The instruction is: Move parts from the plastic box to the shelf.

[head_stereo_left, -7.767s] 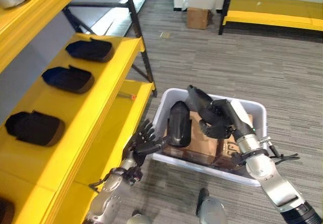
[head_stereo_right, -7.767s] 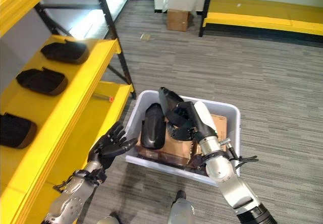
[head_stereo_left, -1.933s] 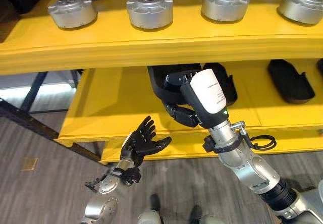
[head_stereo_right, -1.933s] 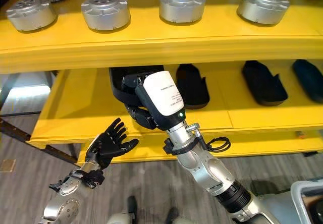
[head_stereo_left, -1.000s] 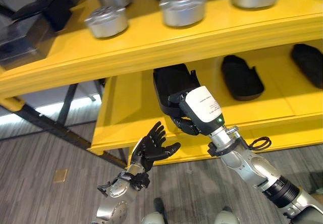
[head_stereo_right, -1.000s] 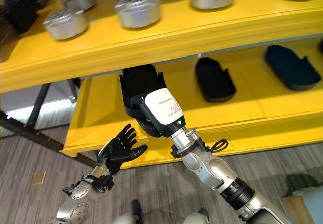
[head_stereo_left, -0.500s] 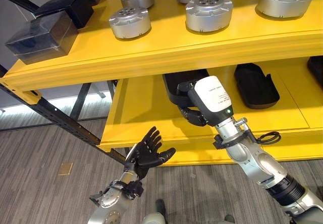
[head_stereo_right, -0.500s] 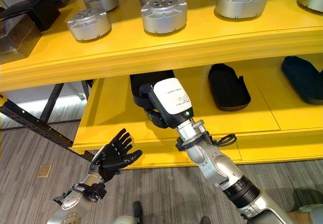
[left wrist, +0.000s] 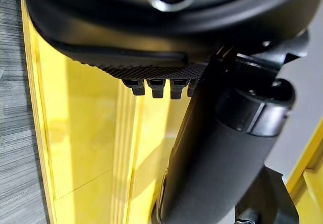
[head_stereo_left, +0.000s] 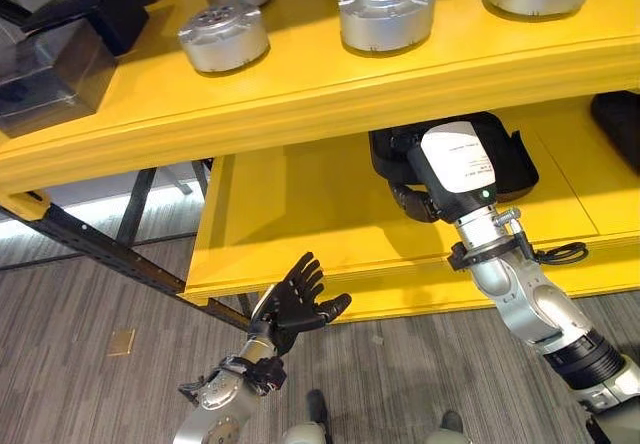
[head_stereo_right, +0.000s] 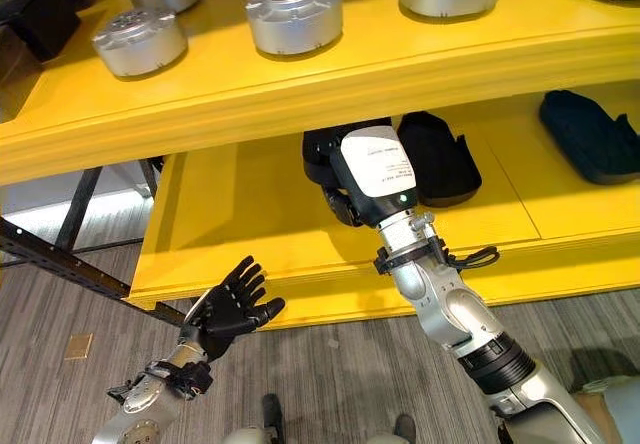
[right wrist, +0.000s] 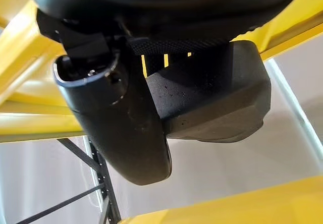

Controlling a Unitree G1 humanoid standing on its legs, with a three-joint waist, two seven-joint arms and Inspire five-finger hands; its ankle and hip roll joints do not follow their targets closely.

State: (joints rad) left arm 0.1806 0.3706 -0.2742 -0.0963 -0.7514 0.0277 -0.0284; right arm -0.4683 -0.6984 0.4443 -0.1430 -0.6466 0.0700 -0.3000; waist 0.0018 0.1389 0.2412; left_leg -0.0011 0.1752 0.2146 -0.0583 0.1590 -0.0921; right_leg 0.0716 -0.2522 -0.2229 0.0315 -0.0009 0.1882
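Observation:
My right hand point(head_stereo_left: 415, 204) reaches in under the upper shelf and is shut on a black moulded part point(head_stereo_left: 388, 149), which it holds just over the yellow lower shelf point(head_stereo_left: 290, 224). In the right wrist view my thumb point(right wrist: 116, 118) and fingers clamp the same black part point(right wrist: 212, 98). The held part sits close beside another black part point(head_stereo_right: 440, 159) that lies on the lower shelf. My left hand point(head_stereo_left: 295, 304) hovers open below the shelf's front edge, holding nothing.
The upper shelf point(head_stereo_left: 300, 94) carries several round silver metal parts point(head_stereo_left: 222, 36) and black boxes point(head_stereo_left: 50, 64) at its left end. A further black part point(head_stereo_right: 590, 134) lies on the lower shelf at the right. A dark frame brace point(head_stereo_left: 90, 239) runs below left.
The camera has shifted. My right hand has carried the black part to the right along the lower shelf, up close to the neighbouring part. The left hand stays open.

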